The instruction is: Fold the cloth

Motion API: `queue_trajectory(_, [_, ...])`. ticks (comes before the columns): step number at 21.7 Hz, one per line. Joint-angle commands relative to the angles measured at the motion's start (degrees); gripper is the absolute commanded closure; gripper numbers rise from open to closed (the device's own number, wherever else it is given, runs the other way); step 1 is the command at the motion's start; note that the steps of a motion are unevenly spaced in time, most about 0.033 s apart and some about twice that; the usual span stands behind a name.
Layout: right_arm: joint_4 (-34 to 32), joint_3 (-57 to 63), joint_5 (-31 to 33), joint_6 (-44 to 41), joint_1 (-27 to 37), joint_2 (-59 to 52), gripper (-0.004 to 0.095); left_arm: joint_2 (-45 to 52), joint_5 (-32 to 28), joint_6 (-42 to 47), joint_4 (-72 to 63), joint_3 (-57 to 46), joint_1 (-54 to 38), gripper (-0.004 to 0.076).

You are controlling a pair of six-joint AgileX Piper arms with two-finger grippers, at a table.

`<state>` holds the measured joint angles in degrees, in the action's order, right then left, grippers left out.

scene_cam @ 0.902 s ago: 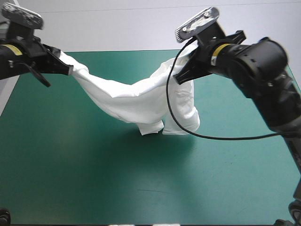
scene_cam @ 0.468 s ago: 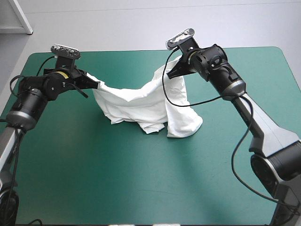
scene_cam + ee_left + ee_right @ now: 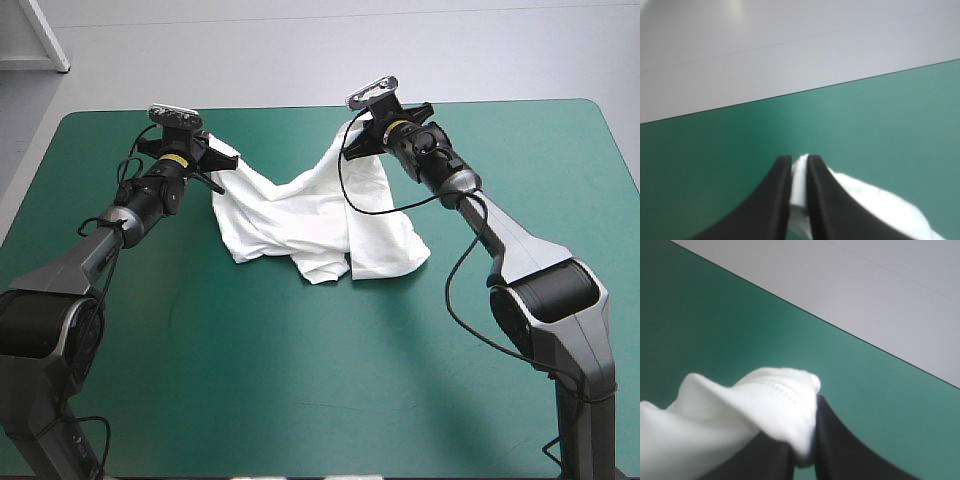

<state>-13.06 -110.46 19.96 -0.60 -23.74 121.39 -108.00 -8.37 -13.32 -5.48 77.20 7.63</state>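
While the left gripper [image 3: 222,159] and right gripper [image 3: 360,142] each pinch a T-shirt [image 3: 300,215] edge, its rumpled body sags onto the table's [image 3: 300,380] far half; seemingly nothing is folded yet.

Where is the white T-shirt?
In the high view, the T-shirt sags between the left gripper and the right gripper, its lower part resting on the far half of the teal-green cover.

Bright, even light; the T-shirt [image 3: 300,215] throws a faint soft shadow onto the teal-green cover [image 3: 300,380] just beside its near edge.
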Motion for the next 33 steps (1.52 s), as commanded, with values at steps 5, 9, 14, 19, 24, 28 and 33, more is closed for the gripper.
queue_trajectory(5, [1.6, -1.6, -0.6, -0.8, 0.9, -6.2, 0.0217, 3.2, -5.3, 0.9, 0.7, 1.7, 0.1, 0.0139])
queue_trajectory(9, [4.3, -2.0, 22.6, -0.9, 0.9, -16.9, 0.0320, 14.9, 19.3, -0.8, 0.7, 6.8, 0.1, 0.0193])
queue_trajectory(14, [7.1, -2.0, 44.8, -0.7, 0.9, -24.9, 0.0377, 26.4, 51.2, -0.7, 1.0, 10.9, 0.1, 0.0245])
queue_trajectory(19, [17.1, 1.2, 47.8, 0.6, 0.8, -27.2, 0.0376, 27.7, 56.5, -0.6, 3.4, 10.8, 0.1, 0.0252])
queue_trajectory(24, [23.3, 6.7, 47.8, 0.6, -0.1, -29.1, 0.0378, 24.5, 51.7, 0.7, 4.8, 10.8, 0.0, 0.0253])
queue_trajectory(28, [24.2, 17.3, 47.8, 0.6, -2.4, -31.8, 0.0378, 14.6, 49.9, 2.4, 5.1, 15.1, 0.0, 0.0260])
queue_trajectory(33, [24.7, 23.4, 47.7, 0.2, -2.8, -33.7, 0.0378, 0.2, 49.6, 2.4, 5.0, 30.2, 0.0, 0.0272])
